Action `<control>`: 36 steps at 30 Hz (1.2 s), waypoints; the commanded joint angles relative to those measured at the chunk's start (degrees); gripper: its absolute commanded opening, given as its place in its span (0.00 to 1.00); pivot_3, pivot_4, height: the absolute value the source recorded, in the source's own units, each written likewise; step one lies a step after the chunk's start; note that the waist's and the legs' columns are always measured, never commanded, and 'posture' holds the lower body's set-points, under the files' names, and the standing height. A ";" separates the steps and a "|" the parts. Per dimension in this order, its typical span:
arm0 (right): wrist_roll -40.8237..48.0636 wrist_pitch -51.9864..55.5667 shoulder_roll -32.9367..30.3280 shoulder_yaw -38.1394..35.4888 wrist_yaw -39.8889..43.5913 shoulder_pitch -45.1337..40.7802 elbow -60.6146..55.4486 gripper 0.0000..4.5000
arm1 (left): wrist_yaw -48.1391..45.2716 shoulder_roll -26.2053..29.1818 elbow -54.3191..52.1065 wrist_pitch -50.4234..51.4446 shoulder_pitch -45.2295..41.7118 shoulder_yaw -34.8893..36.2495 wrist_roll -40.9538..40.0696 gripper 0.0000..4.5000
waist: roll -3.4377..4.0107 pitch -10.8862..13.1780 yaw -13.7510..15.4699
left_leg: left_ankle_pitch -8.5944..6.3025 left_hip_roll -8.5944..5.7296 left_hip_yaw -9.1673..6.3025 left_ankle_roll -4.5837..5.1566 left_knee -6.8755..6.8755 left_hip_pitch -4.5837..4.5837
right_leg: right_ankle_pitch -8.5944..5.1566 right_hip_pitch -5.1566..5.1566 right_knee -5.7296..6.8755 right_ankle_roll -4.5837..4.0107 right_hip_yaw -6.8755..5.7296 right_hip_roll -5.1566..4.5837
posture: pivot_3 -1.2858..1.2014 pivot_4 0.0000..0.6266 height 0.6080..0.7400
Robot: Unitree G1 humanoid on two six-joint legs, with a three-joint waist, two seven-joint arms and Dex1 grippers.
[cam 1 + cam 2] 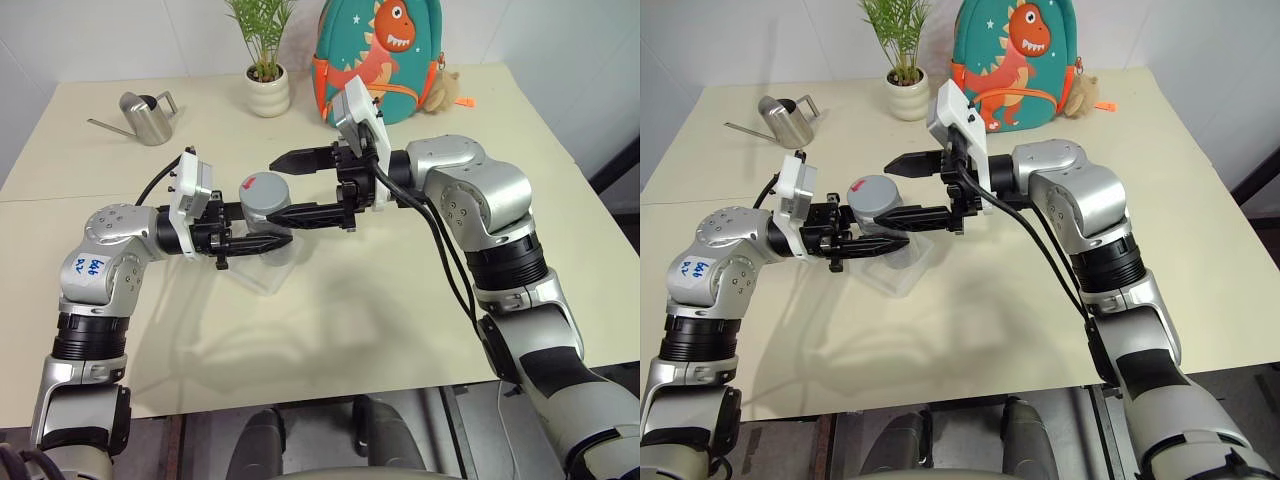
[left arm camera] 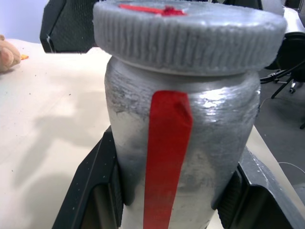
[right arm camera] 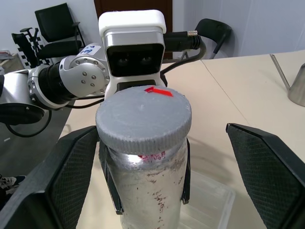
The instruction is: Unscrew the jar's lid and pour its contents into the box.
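The silvery jar with a red label strip stands upright above the clear plastic box, its ribbed grey lid, red-marked on top, still screwed on.

The jar was silvery grey with a red strip down its side; its lid was grey and ribbed, marked red on top. The box was clear plastic, the surface pale cream. The backpack was teal with an orange dinosaur, the watering can bare steel
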 commanded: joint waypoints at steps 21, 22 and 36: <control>0.61 0.47 3.37 -1.43 0.11 -1.84 -1.16 0.63 | 0.38 0.92 -2.46 -0.85 0.27 1.50 -0.48 0.43 | 0.00 0.00 0.00 | 0.00 0.00 0.00 0.00 0.00 0.00 | 0.00 0.00 0.00 0.00 0.00 0.00 | 0.52 0.24 1.00; 0.95 0.95 3.61 -1.77 -0.19 -1.80 -1.39 0.57 | 0.41 0.90 -2.54 -0.82 0.30 1.50 -0.49 0.43 | 0.00 0.00 0.00 | 0.00 0.00 0.00 0.00 0.00 0.00 | 0.00 0.00 0.00 0.00 0.00 0.00 | 0.52 0.24 1.00; 12.86 9.07 0.51 -17.19 -10.21 5.78 -9.90 0.57 | -0.44 1.93 -1.82 -1.71 2.14 2.33 0.18 0.43 | -0.04 -0.02 0.50 | -0.05 0.01 0.02 -0.03 0.02 -0.02 | 0.00 0.01 -0.05 0.00 0.01 0.00 | 0.52 0.24 1.00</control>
